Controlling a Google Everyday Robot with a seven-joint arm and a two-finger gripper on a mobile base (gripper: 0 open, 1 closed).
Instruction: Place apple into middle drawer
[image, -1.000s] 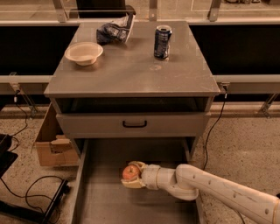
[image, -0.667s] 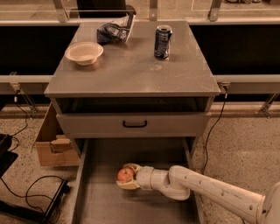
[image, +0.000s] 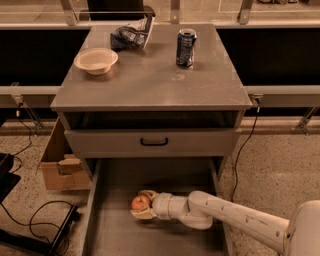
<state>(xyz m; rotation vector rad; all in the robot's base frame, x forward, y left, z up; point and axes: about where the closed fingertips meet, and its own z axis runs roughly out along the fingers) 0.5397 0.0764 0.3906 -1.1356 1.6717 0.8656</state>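
Note:
The apple (image: 140, 202), small, round and red-orange, is between the fingers of my gripper (image: 143, 205) inside the open middle drawer (image: 112, 235). The drawer is a wide, shallow grey metal tray pulled out below the drawer front with the black handle (image: 154, 142). My white arm (image: 235, 217) reaches in from the lower right. The gripper is opening around the apple, low over the drawer floor, left of the drawer's middle. I cannot tell whether the apple touches the floor.
On the cabinet top (image: 150, 85) stand a beige bowl (image: 96, 60), a dark soda can (image: 185, 48) and a crumpled chip bag (image: 131, 34). A cardboard box (image: 60, 167) and black cables (image: 35, 220) lie on the floor at the left.
My gripper has carried the apple a little to the left inside the drawer, and the arm has reached further in.

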